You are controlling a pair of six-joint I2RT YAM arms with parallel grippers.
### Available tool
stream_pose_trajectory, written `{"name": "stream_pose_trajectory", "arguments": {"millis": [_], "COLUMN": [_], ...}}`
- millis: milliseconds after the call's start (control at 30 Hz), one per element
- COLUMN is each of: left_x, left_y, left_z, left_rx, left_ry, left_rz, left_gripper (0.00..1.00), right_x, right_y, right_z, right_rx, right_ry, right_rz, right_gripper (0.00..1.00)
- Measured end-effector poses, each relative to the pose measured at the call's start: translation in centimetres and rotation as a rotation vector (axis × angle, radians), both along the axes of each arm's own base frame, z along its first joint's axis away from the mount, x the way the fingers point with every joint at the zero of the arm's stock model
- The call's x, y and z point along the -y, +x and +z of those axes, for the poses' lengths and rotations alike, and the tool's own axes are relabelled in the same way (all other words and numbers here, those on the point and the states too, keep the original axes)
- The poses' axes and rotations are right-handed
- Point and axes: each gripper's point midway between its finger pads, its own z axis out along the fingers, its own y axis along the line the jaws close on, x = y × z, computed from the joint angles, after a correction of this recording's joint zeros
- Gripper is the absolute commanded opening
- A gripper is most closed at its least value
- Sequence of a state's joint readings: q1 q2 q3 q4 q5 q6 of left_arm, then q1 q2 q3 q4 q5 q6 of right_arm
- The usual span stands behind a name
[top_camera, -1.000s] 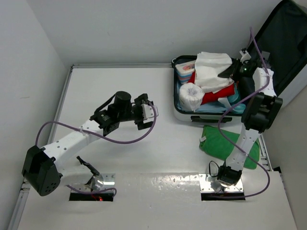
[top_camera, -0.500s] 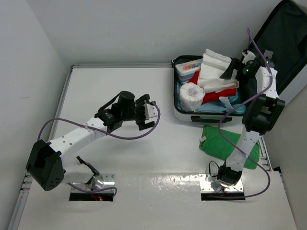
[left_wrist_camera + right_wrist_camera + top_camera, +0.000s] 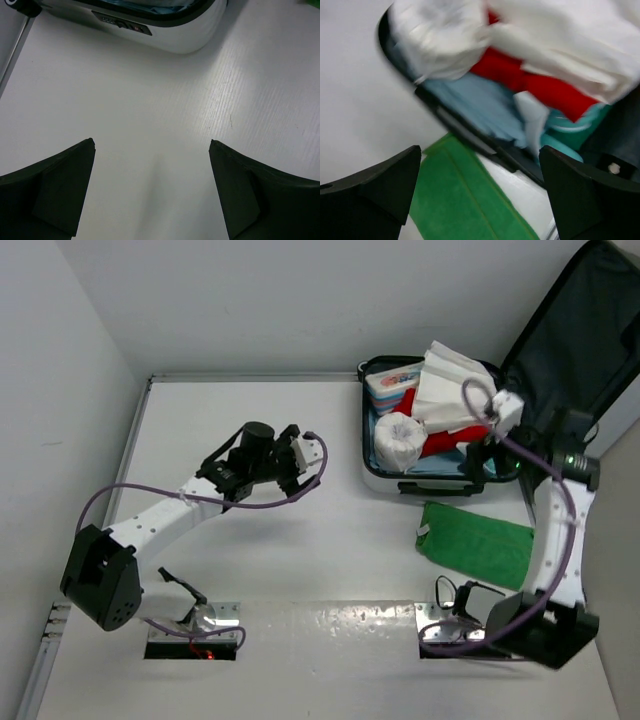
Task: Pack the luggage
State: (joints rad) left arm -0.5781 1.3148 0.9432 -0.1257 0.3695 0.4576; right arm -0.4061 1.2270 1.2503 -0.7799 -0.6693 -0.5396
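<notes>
The suitcase (image 3: 400, 484) sat open at the far right of the table (image 3: 250, 570). Its lid (image 3: 580, 330) stood up to the right of it. Inside were a white cloth (image 3: 450, 385), a red cloth (image 3: 447, 441) and a white roll (image 3: 397, 438). A green cloth (image 3: 480, 545) lay flat on the table, just in front of the suitcase. The right claw (image 3: 479, 150) hung over the near right edge of the suitcase. Its fingers were spread wide and held nothing. The left claw (image 3: 151, 145) hung over bare table to the left of the suitcase. It was wide open too, and empty.
</notes>
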Motion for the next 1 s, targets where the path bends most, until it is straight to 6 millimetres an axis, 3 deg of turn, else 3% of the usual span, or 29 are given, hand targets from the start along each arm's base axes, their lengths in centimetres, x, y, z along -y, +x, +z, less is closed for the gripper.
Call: {"name": "stream_pose_trajectory", "arguments": {"millis": [100,200,333,533,700,833,867,967,1000], "left_x": [-0.4,-0.6,-0.8,-1.1,-2.0,-2.6,-2.6,-2.8,-2.8], "left_y": [0.5,1.0,1.2,1.2,1.5,1.7,1.7,1.8,1.8], "left_z": [0.2,0.4,0.5,0.3,0.6,1.0,1.1,1.1,1.1], "left_rx": [-0.016,-0.033,-0.052,-0.064,-0.062,-0.053,-0.051,-0.045,-0.045], "left_ry": [-0.015,-0.031,-0.047,-0.047,-0.048,-0.052,-0.053,-0.047,-0.045], "left_rz": [0.029,0.050,0.066,0.076,0.105,0.119,0.121,0.124,0.124], "left_gripper": [0.97,0.97,0.97,0.97,0.97,0.97,0.97,0.97,0.97], "right_x": [-3.4,-6.6,-8.1,-8.2,-7.7,-7.2,-7.0,-6.8,-6.7], "right_y": [-5.3,-9.8,-13.5,-13.9,-12.5,-11.4,-11.2,-10.7,-10.7], "right_z": [-4.0,-10.4,-17.4,-23.4,-25.6,-26.1,-26.1,-26.1,-26.1], "right_rx": [-0.028,-0.163,-0.373,-0.498,-0.550,-0.594,-0.602,-0.603,-0.600], "right_ry": [-0.093,-0.119,-0.189,-0.359,-0.450,-0.488,-0.495,-0.514,-0.520], "right_rz": [0.195,0.375,0.495,0.493,0.415,0.360,0.344,0.334,0.337], "right_gripper": [0.94,0.94,0.98,0.99,0.94,0.72,0.61,0.41,0.28]}}
